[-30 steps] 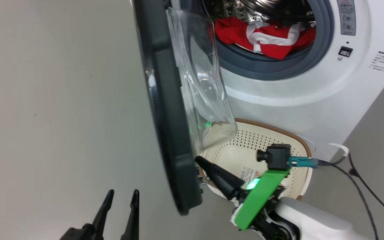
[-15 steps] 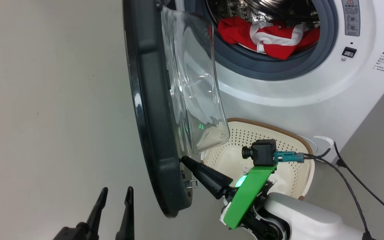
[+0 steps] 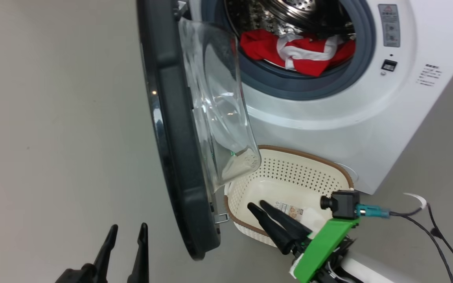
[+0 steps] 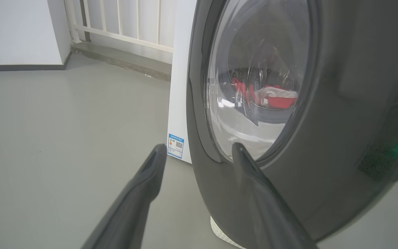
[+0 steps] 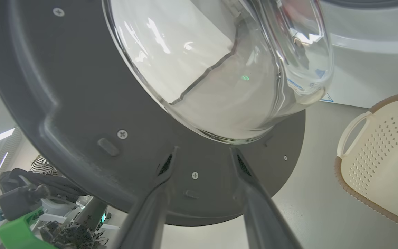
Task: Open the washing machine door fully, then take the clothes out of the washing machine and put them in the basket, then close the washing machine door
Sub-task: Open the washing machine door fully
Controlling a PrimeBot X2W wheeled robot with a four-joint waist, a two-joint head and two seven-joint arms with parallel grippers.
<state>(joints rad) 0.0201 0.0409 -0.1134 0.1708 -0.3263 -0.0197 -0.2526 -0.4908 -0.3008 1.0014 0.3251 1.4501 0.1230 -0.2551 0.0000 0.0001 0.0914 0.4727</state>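
Note:
The washing machine door (image 3: 179, 149) stands swung out, edge-on in the head view, its clear glass bowl (image 3: 218, 110) facing the washing machine (image 3: 328, 129). Red and white clothes (image 3: 293, 51) lie in the steel drum. The cream basket (image 3: 289, 181) sits on the floor under the opening, with nothing in it but a sticker. My right gripper (image 3: 256, 204) is open over the basket's near rim, just right of the door's lower edge, holding nothing. In the right wrist view it (image 5: 204, 149) points at the door's inner face (image 5: 64, 86). My left gripper (image 3: 129, 226) is open, left of the door (image 4: 340, 103).
Black cables (image 3: 435, 232) trail on the grey floor at the lower right. A blue label (image 4: 175, 146) marks the machine's side. White railings (image 4: 126, 20) and a wall stand behind. Open floor spreads left of the door.
My right gripper has come away from the door's lower edge, moved right over the basket, and its fingers have parted. The door has swung slightly wider. The head camera has shifted.

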